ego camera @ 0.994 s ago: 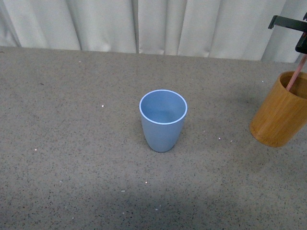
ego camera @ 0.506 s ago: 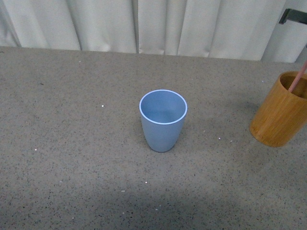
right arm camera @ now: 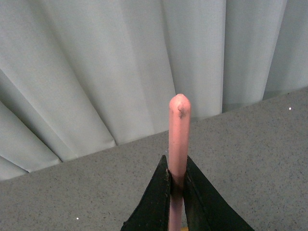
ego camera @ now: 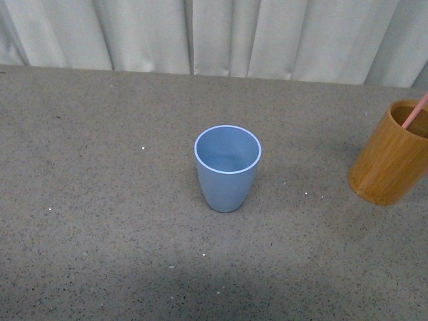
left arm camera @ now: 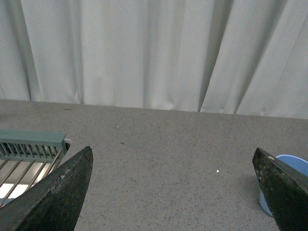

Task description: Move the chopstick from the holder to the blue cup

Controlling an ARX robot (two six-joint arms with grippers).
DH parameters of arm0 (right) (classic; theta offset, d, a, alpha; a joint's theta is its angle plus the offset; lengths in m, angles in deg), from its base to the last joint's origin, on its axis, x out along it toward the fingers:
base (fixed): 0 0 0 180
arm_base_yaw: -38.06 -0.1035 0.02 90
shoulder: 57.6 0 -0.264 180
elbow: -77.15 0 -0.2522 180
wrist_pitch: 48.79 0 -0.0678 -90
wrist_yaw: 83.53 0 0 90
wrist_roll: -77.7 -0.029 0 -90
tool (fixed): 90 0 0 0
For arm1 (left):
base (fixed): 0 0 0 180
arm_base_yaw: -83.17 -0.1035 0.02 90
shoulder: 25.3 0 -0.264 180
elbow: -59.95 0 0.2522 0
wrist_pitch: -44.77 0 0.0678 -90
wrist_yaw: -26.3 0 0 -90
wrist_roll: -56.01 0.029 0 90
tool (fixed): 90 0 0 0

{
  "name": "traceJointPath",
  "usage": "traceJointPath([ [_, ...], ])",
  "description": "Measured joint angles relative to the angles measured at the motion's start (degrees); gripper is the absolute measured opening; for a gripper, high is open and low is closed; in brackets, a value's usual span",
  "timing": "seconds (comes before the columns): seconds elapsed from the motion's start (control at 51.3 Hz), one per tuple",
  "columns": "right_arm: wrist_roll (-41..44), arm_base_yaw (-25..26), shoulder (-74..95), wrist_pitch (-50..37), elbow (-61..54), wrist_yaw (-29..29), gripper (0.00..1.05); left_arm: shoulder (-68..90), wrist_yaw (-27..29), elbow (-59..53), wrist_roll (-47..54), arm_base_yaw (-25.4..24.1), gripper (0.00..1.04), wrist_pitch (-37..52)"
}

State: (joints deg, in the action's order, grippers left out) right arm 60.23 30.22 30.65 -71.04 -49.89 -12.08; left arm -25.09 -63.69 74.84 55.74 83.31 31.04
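The front view shows the blue cup (ego camera: 227, 167) upright in the middle of the grey table (ego camera: 100, 200) and the holder (ego camera: 391, 160) upright at the right edge of the picture, well apart from the cup. A short pink length of the chopstick (ego camera: 416, 112) slants up out of the holder's mouth and leaves the picture. Neither arm shows here.

The right wrist view adds what the front view lacks: the right gripper (right arm camera: 177, 180) is closed on the chopstick (right arm camera: 178, 139), its two dark fingers pressed against the stick from either side, and the rounded pink tip stands well clear of the jaws, against the white curtain (right arm camera: 96, 72). Only a sliver of the holder is in this picture, at the bottom edge.

The left wrist view shows the left gripper (left arm camera: 175, 192) with its jaws spread wide and nothing between them. Part of the blue cup (left arm camera: 288, 185) sits just beside one fingertip, and a pale green wire rack (left arm camera: 29, 154) lies beyond the other.

A second ago the right arm's black frame showed at the top right of the front view, above the holder; half a second ago only a corner of it remained; now it is out of the picture. The cup and holder have not moved.
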Motion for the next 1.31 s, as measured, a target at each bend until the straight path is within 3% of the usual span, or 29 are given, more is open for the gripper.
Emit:
traceJointPath([
  [0.409, -1.95, -0.31, -10.69, 6.45, 0.02, 2.43, 0.04, 0.0, 0.02, 0.0, 0.0, 0.0, 0.98, 0.0],
  [0.857, -5.07, -12.46, -13.31, 7.32, 0.28, -0.7, 0.04, 0.0, 0.0, 0.0, -0.02, 0.0, 0.98, 0.0],
  [1.305, -7.21, -21.68, -1.73, 1.62, 1.14, -4.07, 0.04, 0.0, 0.0, 0.0, 0.0, 0.0, 0.98, 0.0],
])
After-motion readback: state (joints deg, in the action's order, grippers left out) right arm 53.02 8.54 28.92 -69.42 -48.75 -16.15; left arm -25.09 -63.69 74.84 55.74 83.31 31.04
